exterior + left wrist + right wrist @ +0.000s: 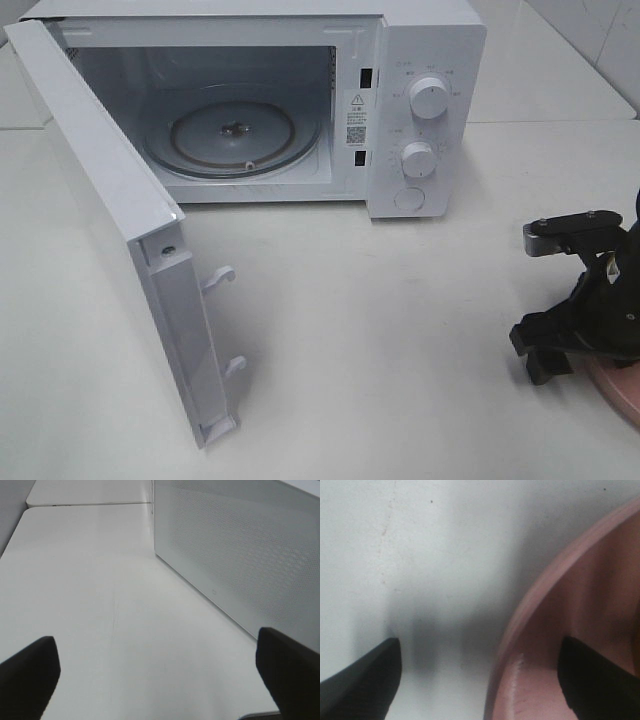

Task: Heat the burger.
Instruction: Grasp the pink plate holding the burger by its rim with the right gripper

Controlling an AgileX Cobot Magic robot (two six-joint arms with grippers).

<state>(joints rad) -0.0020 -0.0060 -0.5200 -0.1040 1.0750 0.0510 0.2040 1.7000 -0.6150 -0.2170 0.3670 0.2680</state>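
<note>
Burger unseen; likely soft and top-heavy, so I'd lift by the plate (618, 396) at four o'clock. My right gripper (480, 680) straddles its rim, wide and empty; my left gripper (157, 675) gapes empty.

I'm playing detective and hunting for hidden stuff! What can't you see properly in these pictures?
- Pink plate: exterior high view, cut off by the edge and partly covered by the right gripper.
- Plate's middle: right wrist view, cut off and blurry.
- Writing beside the microwave knobs: exterior high view, too small.
- Left gripper: left wrist view, only fingertips show.
</note>
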